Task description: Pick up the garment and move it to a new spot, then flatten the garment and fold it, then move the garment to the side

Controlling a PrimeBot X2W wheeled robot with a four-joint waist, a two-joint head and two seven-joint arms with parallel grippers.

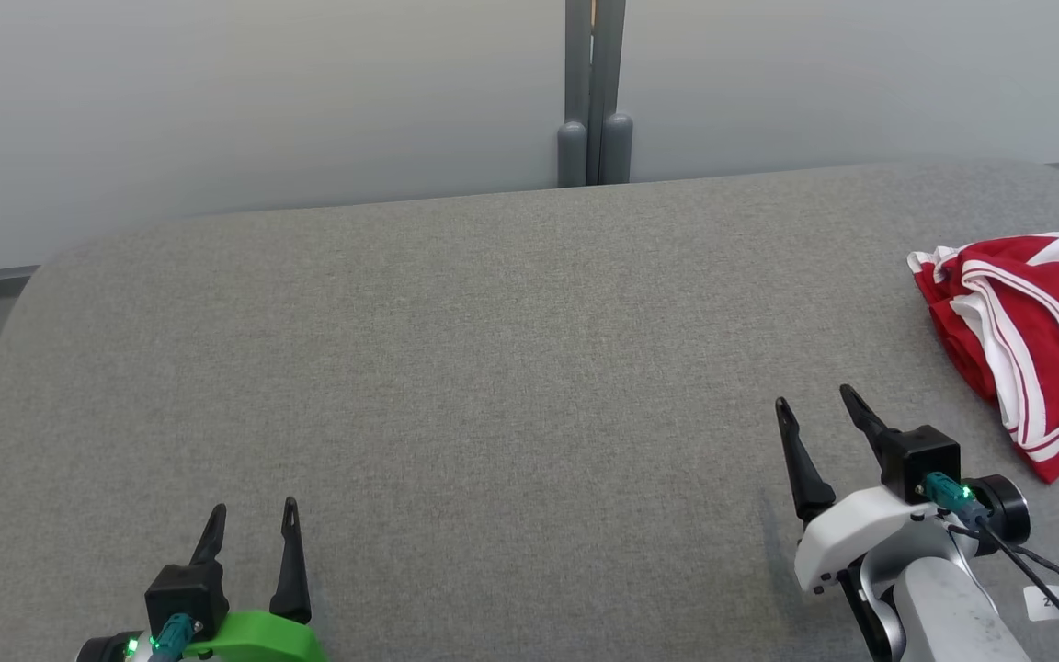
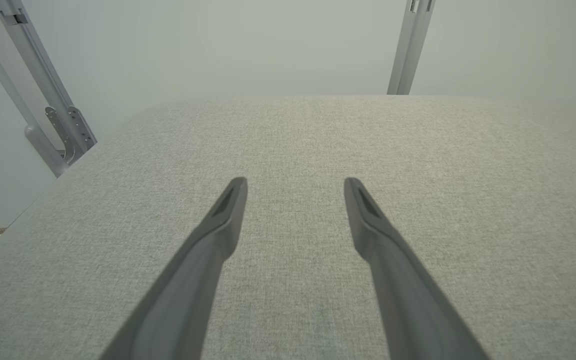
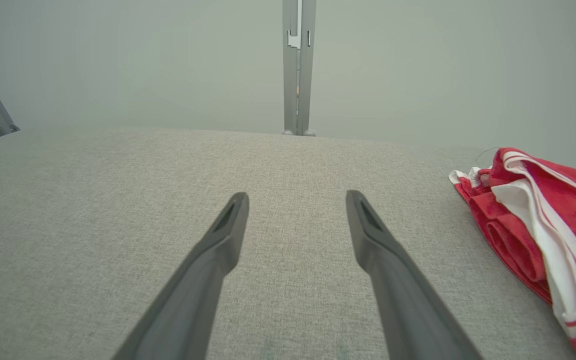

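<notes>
Standing wide apart, the two dark fingers of the right pincer [image 1: 814,395] hold nothing, and between their tips the grey fabric-covered table [image 1: 493,368] can be seen. This pincer hangs low over the near right part of the table, with its fingers pointing away from the robot and leaning a little to the left. In the right wrist view the fingers [image 3: 218,250] have a bare strip of fabric between them and do not touch anything.

The red garment with white bands [image 1: 1035,340] lies to the right of this pincer and a little beyond its tips. It is near but not touching. It is crumpled in a heap with folds one over another, and it rests on the table close to the right edge.

The left pincer [image 1: 254,506] is well apart from the right one, at the near left side. Its fingers are also spread and empty, above bare fabric.

Far ahead of both pincers, past the rounded far edge of the table, a grey metal post [image 1: 594,92] stands upright against a pale wall [image 1: 217,110].
</notes>
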